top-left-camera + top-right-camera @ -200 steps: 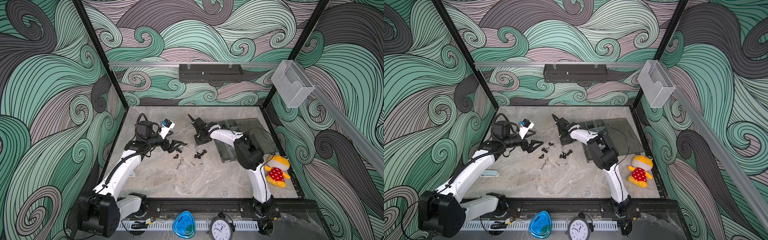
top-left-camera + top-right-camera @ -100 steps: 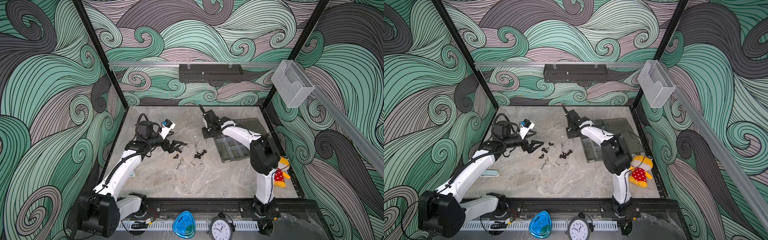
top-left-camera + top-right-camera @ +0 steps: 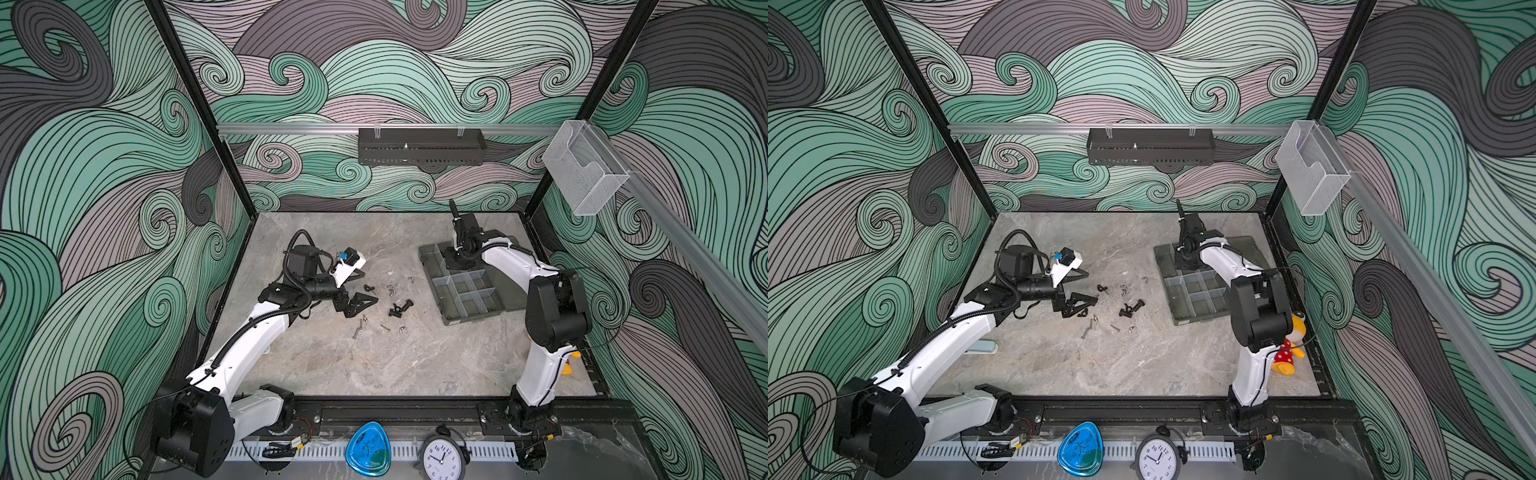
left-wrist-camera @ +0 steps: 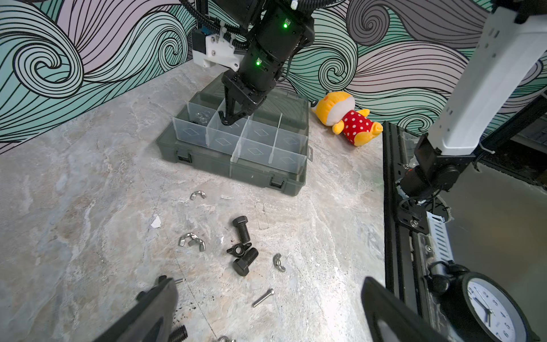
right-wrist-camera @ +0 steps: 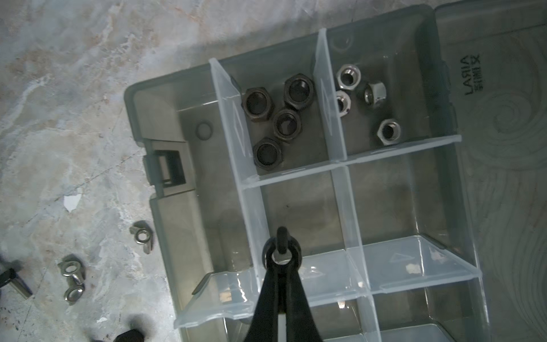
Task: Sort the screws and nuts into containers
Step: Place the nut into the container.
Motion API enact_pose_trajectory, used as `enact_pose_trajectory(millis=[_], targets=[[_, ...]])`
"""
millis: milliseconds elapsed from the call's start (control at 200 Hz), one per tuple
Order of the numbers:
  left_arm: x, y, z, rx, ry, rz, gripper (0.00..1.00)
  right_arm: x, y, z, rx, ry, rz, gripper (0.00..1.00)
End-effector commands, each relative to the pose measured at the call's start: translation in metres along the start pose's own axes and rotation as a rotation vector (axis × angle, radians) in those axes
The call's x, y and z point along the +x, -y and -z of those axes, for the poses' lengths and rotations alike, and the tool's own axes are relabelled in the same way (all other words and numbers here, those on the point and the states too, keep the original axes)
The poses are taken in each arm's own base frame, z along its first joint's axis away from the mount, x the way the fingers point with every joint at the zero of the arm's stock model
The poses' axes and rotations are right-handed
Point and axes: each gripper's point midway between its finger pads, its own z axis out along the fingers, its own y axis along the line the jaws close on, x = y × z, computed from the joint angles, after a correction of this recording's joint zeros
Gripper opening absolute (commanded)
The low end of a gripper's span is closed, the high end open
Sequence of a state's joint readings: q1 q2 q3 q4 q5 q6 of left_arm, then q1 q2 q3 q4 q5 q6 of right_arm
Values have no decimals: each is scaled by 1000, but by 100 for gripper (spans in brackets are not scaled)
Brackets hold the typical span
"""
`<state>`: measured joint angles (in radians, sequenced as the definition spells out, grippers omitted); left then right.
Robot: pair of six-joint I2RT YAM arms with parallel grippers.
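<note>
The containers are compartments of a smoky-grey organiser box at the right of the table. One compartment holds black hex nuts, its neighbour silver hex nuts. My right gripper points down over an empty compartment beside them, shut on a small black piece that looks like a wing nut. Loose screws and nuts lie mid-table: black bolts, a black wing nut, silver wing nuts and a thin silver screw. Over their left side, my left gripper hangs open and empty.
The box lid lies flat open on the box's right side. A yellow plush toy rests beside the right arm's base. A clock and a blue object sit at the front rail. On the back wall hangs a black tray.
My right arm swung from the pile of loose pieces to the right and back, over the organiser box, its gripper staying shut. The left arm has hardly moved.
</note>
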<state>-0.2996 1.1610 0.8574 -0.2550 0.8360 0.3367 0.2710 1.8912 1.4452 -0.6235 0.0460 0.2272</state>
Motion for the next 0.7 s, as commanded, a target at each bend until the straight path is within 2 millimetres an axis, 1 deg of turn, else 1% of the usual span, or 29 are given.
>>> enact_pose_trajectory(millis=[0,135,205,230,270,310,380,480,535,565,600,635,695], targets=[[0,5,2,12,-3,-25,99,2,8,-3,12,-3,9,0],[2,4,2,3,-12,-30,99,4,9,-13,3,-18,15,0],[4,4,2,-2,-19,-33,99,1,7,-12,0,-1,28,4],[4,3,2,-4,-22,-33,99,0,7,-12,4,4,32,8],[4,3,3,-7,-24,-35,99,-3,8,-9,9,19,39,16],[4,3,3,-8,-26,-37,99,-5,7,-6,10,32,53,20],[5,3,3,-10,-27,-39,99,-8,4,2,14,60,73,21],[7,1,4,-19,-41,-43,98,-10,-8,19,26,110,129,23],[9,0,5,-32,-52,-47,99,-10,-19,29,25,133,167,24],[10,-2,5,-42,-59,-48,99,-8,-29,33,6,140,188,25],[13,-4,6,-54,-69,-50,99,-5,-45,39,-35,152,215,25],[15,-7,7,-68,-81,-51,99,-1,-63,45,-90,163,245,29],[19,-15,12,-97,-98,-41,99,10,-97,52,-193,175,306,33]])
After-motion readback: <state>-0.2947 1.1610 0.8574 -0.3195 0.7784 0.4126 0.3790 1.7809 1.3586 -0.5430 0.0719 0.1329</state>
